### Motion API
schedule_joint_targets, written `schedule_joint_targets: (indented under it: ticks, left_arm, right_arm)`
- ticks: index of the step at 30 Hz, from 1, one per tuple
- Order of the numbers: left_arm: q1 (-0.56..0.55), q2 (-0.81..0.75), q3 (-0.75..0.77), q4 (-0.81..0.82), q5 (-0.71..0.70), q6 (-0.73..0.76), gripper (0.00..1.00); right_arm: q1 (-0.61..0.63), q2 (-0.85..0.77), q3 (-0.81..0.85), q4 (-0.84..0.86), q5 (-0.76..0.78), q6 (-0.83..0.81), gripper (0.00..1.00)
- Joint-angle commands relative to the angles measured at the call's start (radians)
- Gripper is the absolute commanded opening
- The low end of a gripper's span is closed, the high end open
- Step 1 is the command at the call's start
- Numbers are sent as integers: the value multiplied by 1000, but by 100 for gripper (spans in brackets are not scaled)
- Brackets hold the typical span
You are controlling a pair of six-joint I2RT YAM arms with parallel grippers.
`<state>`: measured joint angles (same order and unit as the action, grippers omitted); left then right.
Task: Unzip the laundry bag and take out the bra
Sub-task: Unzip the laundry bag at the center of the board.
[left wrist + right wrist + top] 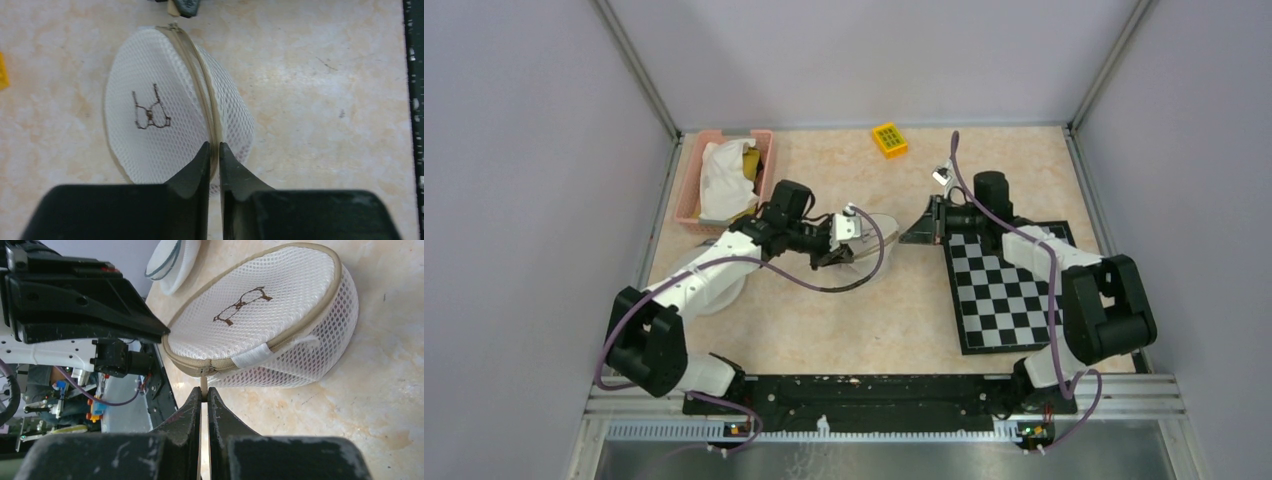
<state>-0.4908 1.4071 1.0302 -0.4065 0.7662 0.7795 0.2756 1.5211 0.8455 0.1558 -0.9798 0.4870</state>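
The laundry bag (871, 243) is a round white mesh pouch with a beige zipper band and a brown bra drawing on top. It lies at the table's middle between both grippers. In the left wrist view the bag (160, 115) stands on edge, and my left gripper (214, 148) is shut on its beige zipper rim. In the right wrist view my right gripper (204, 391) is shut on the beige zipper pull (203, 382) at the bag's (270, 315) near end. The zipper looks closed. The bra is hidden inside.
A pink basket (764, 150) with white cloth stands at the back left. A yellow block (889, 139) lies at the back centre. A checkerboard (1004, 290) lies under the right arm. A white round pouch (720, 293) lies under the left arm.
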Motion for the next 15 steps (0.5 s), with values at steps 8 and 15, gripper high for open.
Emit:
schedule_joint_targets:
  ticks: [8,15]
  left_arm:
    - [80,-87,-88,-39,85,-271,52]
    - [190,-122,-115,119,99,-420,63]
  right_arm:
    - [140,38,41,-297,158,-390,0]
    - [140,149,148,-418,311,-569,0]
